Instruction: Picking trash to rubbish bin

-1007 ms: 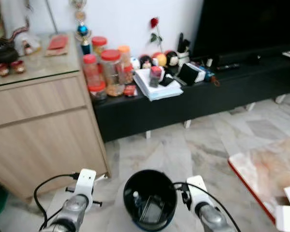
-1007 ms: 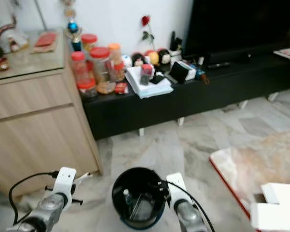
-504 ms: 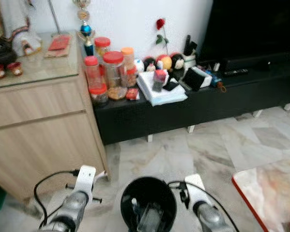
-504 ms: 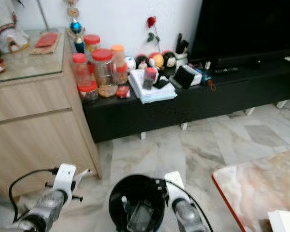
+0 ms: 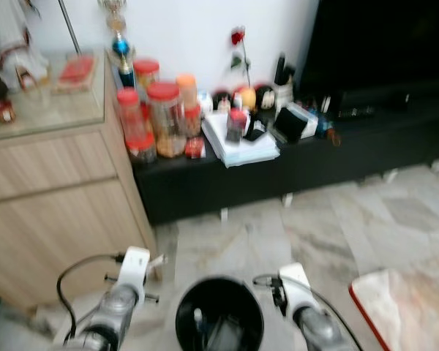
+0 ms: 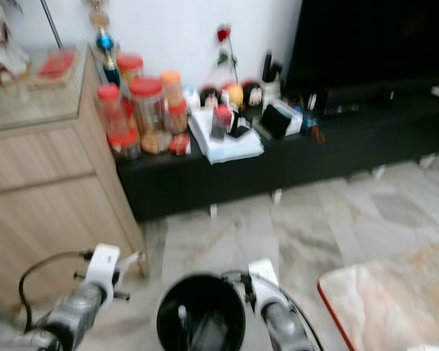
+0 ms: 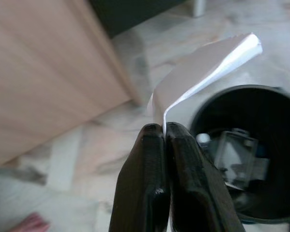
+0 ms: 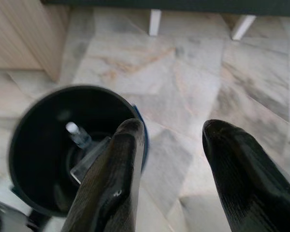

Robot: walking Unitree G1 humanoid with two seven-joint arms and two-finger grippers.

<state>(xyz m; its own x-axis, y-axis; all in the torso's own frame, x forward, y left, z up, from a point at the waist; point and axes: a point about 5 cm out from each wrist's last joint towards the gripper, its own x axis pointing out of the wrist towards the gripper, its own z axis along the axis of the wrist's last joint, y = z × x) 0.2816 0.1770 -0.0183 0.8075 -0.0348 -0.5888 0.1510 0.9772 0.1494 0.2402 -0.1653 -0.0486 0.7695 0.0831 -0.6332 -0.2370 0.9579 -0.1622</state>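
A round black rubbish bin (image 5: pixel 219 325) stands on the marble floor between my two arms. Inside it lie a small clear bottle (image 8: pixel 79 136) and a clear plastic container (image 7: pixel 237 154). My left gripper (image 7: pixel 163 128) is shut on a bent white sheet of paper (image 7: pixel 208 65), held beside the bin's rim, between the bin and the wooden cabinet. My right gripper (image 8: pixel 174 126) stands open at the bin's other side. One of its fingers (image 8: pixel 117 179) hangs over the rim and the other is above bare floor.
A light wooden cabinet (image 5: pixel 51 197) stands close on the left. A low black TV bench (image 5: pixel 336 157) runs along the wall ahead, crowded with red-lidded jars (image 5: pixel 164 110) and small items. A red-edged marble tabletop (image 5: pixel 406 303) juts in at the lower right. Open floor (image 5: pixel 300 227) lies ahead.
The whole picture has shifted and blurred, so the camera moved. The arms, the bin and the held paper keep the same arrangement.
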